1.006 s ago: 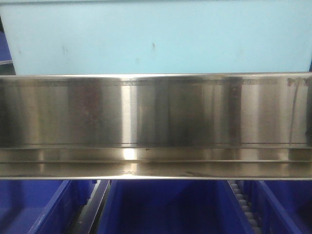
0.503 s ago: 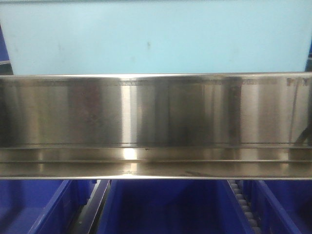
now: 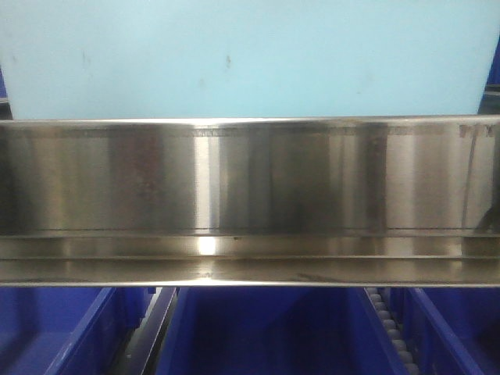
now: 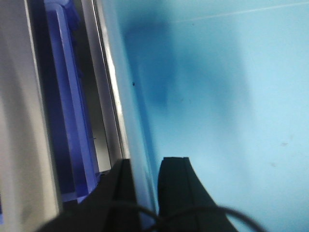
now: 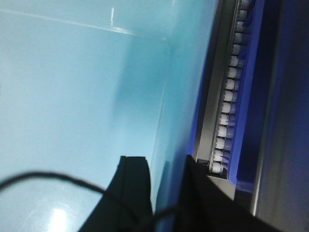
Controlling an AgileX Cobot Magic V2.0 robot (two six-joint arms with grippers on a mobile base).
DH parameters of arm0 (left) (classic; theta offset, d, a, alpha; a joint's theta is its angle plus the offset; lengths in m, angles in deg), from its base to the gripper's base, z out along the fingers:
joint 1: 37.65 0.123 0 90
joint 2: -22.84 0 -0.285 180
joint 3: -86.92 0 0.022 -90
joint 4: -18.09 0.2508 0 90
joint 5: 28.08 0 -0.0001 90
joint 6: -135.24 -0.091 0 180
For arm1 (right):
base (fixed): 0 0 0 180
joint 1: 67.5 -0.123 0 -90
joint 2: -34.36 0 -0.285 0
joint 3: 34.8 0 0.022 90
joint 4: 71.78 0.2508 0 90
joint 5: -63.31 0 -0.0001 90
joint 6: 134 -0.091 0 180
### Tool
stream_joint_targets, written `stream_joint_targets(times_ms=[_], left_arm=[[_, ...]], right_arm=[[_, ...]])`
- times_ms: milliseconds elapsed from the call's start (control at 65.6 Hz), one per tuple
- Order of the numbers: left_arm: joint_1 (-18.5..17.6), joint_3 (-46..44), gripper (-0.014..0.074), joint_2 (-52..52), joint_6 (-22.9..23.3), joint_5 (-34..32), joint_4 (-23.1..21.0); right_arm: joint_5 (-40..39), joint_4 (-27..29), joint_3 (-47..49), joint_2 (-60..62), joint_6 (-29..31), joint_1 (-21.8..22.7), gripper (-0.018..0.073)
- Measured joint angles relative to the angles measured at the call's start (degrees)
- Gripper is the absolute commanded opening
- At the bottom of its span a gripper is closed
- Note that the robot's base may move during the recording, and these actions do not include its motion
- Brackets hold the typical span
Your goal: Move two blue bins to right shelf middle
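A light blue bin [image 3: 250, 62] fills the top of the front view, above a steel shelf beam [image 3: 250, 195]. My left gripper [image 4: 147, 162] is shut on the bin's left wall, one finger inside and one outside. The bin's pale floor [image 4: 217, 96] shows to its right. My right gripper [image 5: 161, 159] is shut on the bin's right wall in the same way, with the bin's inside [image 5: 72, 96] to its left. Neither gripper shows in the front view.
Dark blue bins [image 3: 266, 336] sit on the level below the beam, with others at left [image 3: 47, 336] and right [image 3: 461, 328]. A white roller track [image 3: 391, 328] runs between them and shows beside the right gripper [image 5: 227, 116]. A dark blue bin edge [image 4: 67, 96] lies left of the left gripper.
The light blue bin has shifted a little up and to the left in the front view. Its marks drift that way and more of its right edge now shows. Both grippers keep their hold.
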Motion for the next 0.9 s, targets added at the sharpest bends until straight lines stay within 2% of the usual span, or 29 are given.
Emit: stream_joint_targets(times_ms=[259,670,899], left_arm=[[0.0,-5.8,-0.0111,0.0,0.0,1.5,0.2],[0.0,-18.9,-0.0111,2.6,0.0,1.6,0.1],[0.0,-22.2,-0.0111,3.3,0.0,1.7,0.5]], right_arm=[[-1.1,-1.0,2.0,3.7,-0.4,-0.1,-0.0151],[1.4,-3.5,20.4,5.3,-0.3,-0.1,-0.0151],[1.6,-3.5,23.8,5.6,-0.3,-0.1,-0.0151]])
